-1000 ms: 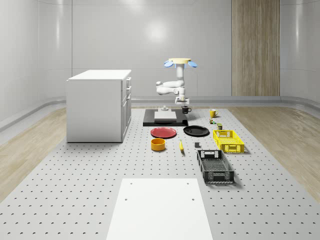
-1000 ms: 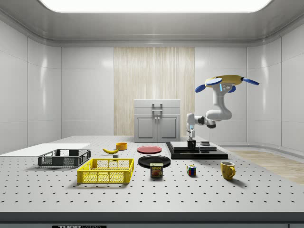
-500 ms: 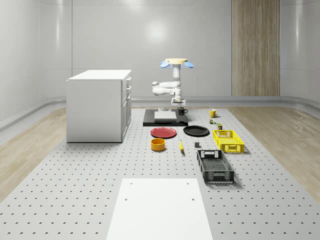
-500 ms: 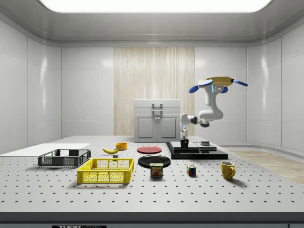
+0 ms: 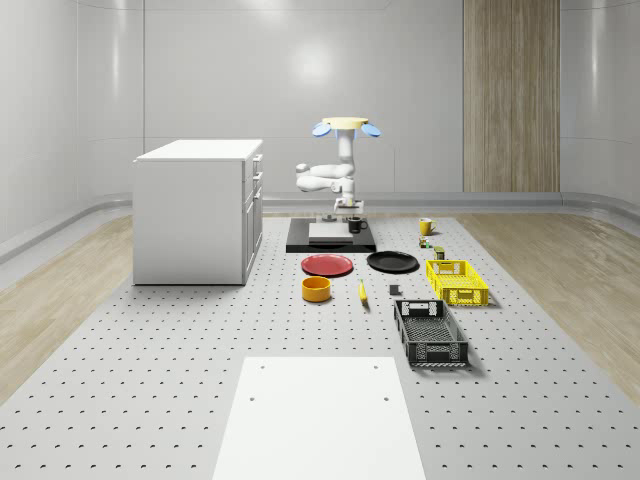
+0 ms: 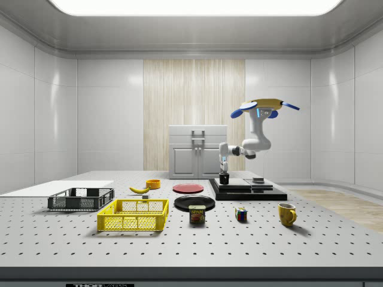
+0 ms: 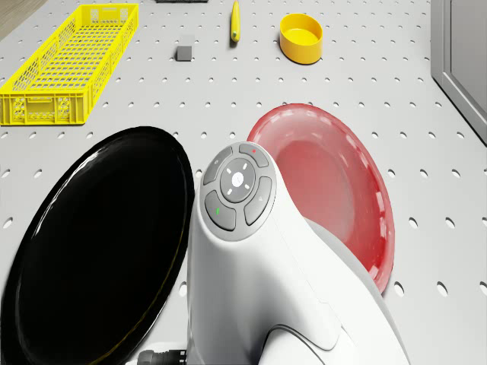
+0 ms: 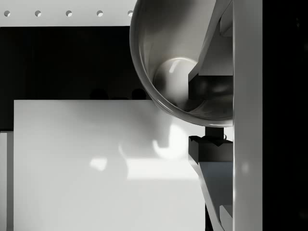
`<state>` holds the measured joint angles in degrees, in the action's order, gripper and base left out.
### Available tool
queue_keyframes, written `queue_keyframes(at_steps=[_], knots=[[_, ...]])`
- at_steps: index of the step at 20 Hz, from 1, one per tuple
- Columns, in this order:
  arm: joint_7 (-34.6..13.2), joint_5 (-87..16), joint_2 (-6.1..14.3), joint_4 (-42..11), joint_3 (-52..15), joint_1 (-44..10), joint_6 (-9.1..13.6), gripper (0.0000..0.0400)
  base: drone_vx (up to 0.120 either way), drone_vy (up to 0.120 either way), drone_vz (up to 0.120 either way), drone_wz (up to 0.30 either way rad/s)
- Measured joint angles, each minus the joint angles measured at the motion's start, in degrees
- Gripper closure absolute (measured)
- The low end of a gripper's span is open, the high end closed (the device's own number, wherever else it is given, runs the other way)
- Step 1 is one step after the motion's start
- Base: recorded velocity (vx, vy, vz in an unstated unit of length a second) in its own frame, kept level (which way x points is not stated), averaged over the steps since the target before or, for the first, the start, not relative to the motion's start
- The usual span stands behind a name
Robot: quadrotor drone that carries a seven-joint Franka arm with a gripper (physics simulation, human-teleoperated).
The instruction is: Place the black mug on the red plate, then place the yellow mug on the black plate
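The drone [image 5: 345, 125] is hovering above the black base slab [image 5: 331, 238] at the far end of the perforated grey surface [image 5: 180, 350]; its white arm is reaching down, and the gripper [image 5: 353, 212] is grasping the black mug [image 6: 224, 178], holding it just above the slab's edge, seen from the side; in the wrist view the mug's [image 8: 178, 72] rim is sitting clamped against a finger [image 8: 245, 115]. The red plate [image 5: 327, 265] and the black plate [image 5: 392, 262] are lying side by side on the surface in front of the slab; the yellow mug [image 5: 426, 226] is standing well apart, toward the whole-scene view's right. A white cabinet [image 5: 195, 210] is standing at the whole-scene view's left; pale panelled walls and a wood-grain strip [image 5: 510, 95] are enclosing the room, with wooden flooring [image 5: 60, 290] flanking the surface.
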<state>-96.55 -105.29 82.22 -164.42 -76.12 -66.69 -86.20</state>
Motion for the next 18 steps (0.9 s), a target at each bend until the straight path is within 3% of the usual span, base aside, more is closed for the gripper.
queue_keyframes(at_steps=[18], knots=[[-0.4, 0.8, 1.8, 0.1, -0.3, -0.5, -1.7, 0.029, 0.12, -0.12, 0.0, 0.0]])
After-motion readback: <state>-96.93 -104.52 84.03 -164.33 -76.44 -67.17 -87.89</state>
